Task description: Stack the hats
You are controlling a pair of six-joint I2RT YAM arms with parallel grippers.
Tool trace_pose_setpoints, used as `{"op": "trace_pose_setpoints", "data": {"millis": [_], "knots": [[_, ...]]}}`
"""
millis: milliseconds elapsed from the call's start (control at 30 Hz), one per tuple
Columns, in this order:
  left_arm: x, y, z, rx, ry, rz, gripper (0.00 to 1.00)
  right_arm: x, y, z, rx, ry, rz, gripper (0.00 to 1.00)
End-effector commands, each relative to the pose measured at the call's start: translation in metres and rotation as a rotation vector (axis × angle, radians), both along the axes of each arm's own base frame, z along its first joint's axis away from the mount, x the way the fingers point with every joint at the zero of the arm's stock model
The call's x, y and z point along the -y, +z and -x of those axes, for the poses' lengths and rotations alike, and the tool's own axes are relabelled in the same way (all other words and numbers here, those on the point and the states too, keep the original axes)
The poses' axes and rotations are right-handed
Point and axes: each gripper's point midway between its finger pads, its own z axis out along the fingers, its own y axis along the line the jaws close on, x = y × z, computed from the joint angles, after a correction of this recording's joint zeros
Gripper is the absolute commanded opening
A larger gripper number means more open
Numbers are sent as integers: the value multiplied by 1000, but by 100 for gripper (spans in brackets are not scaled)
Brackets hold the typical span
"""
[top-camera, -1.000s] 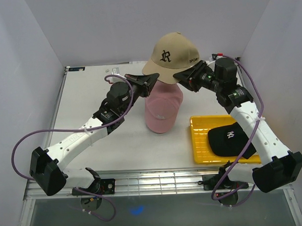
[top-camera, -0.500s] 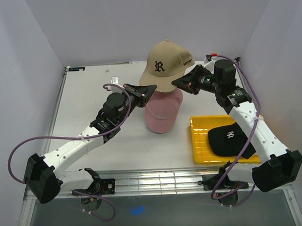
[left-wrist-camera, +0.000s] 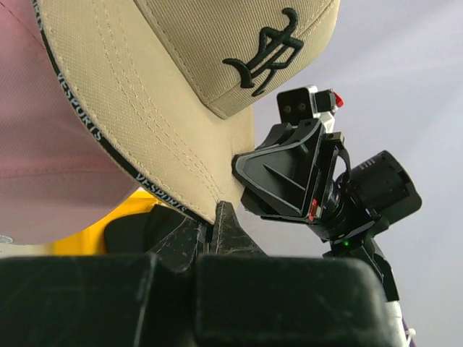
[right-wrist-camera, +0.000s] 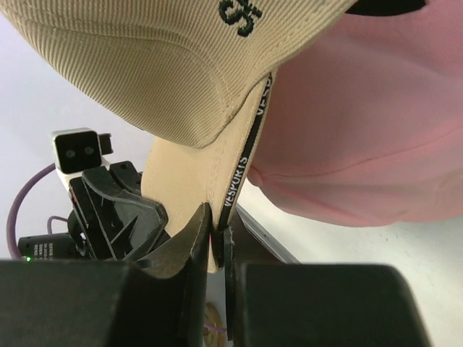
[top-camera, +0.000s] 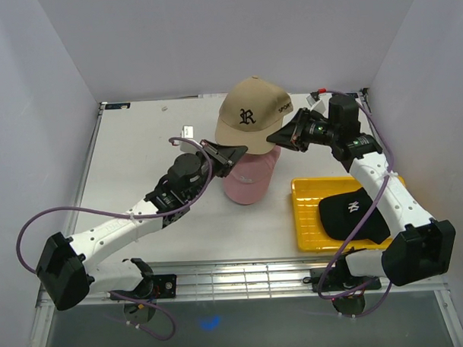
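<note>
Arms lean in from both sides toward the middle of the counter (top-camera: 136, 158). Each is bent at the elbow, with its wrist tipped upward so that the two claws meet at one hat. The left arm runs diagonally from its base at the near left. The right arm rises from the near right, passes above the yellow tray (top-camera: 305, 220) and folds inward at the wrist.

The tan cap (top-camera: 248, 116) hangs in the air between them, crown up and brim toward the near edge. It has a black embroidered R on the front and small dark lettering on its side. The wrist views show a black tape with pale lettering lining its lower edge. It sits directly over the pink cap (top-camera: 251, 177), which stands near the counter's centre with its crown partly hidden under the tan rim. Whether the two caps touch cannot be told. A black cap (top-camera: 353, 213) with a white logo lies in the yellow tray, well apart from the others.

The left claw (top-camera: 233, 153) has its fingers pressed together on the tan cap's brim edge, on the cap's left side. The right claw (top-camera: 275, 138) is clamped on the lower edge at the opposite side, with only the fabric between its fingers.
</note>
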Motion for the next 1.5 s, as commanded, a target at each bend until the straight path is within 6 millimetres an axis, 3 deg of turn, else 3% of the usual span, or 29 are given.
{"op": "trace_pose_setpoints", "data": {"millis": [0,367,800,933,1233,1467], "knots": [[37,22,62,120,-267,-3,0,1,-17,-4,72,41,66,8],[48,8,81,132,-287,-49,0,-1,-38,0,65,97,89,8],[64,-4,100,155,-344,-102,0,2,-46,1,88,97,119,8],[57,-21,102,113,-330,-104,0,3,-48,5,91,101,123,8],[50,-28,106,105,-328,-105,0,8,-66,14,75,95,142,8],[44,-49,107,58,-317,-110,0,11,-84,20,53,92,162,8]]}}
